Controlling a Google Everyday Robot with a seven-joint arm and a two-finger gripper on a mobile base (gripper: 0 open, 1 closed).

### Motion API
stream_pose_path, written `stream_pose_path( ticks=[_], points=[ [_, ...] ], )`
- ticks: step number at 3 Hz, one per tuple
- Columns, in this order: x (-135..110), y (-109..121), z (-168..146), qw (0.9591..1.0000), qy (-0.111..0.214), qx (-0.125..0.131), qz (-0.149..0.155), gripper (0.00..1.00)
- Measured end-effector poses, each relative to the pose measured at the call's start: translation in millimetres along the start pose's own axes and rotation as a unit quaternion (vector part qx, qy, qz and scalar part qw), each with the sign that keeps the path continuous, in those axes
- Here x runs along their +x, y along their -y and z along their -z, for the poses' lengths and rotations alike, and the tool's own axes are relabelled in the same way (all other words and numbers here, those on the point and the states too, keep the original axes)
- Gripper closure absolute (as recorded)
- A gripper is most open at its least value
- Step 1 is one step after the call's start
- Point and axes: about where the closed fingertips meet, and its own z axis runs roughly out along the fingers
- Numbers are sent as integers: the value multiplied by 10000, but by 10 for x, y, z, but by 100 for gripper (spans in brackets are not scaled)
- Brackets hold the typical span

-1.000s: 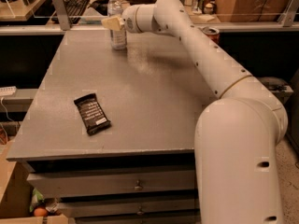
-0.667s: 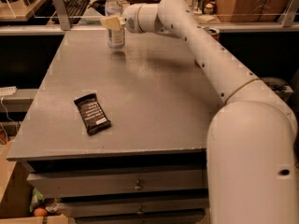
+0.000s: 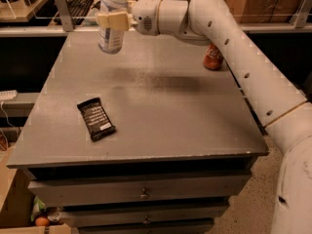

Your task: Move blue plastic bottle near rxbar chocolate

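Note:
The blue plastic bottle (image 3: pixel 111 24) is a clear bottle with a pale label, held upright at the far left of the grey table (image 3: pixel 161 106). It seems lifted a little above the tabletop. My gripper (image 3: pixel 112 20) is shut on the bottle around its middle, reaching in from the right. The rxbar chocolate (image 3: pixel 96 118) is a flat black wrapper lying on the front left part of the table, well in front of the bottle.
A red Coca-Cola can (image 3: pixel 213 56) stands at the far right of the table, behind my arm (image 3: pixel 234 38). A shelf with a keyboard (image 3: pixel 78 4) runs behind the table. Drawers (image 3: pixel 142 194) are under the tabletop.
The bottle has come up off the table in my gripper's hold and shifted slightly left and towards the front. The view has not changed.

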Motion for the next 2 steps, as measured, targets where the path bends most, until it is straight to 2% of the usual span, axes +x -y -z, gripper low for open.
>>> stream_pose_path(
  ticks=[1,2],
  points=[
    [3,0,-3,10000,-4,-1,2,100],
    [43,-269,-117,9994,2,-352,-11,100]
  ],
)
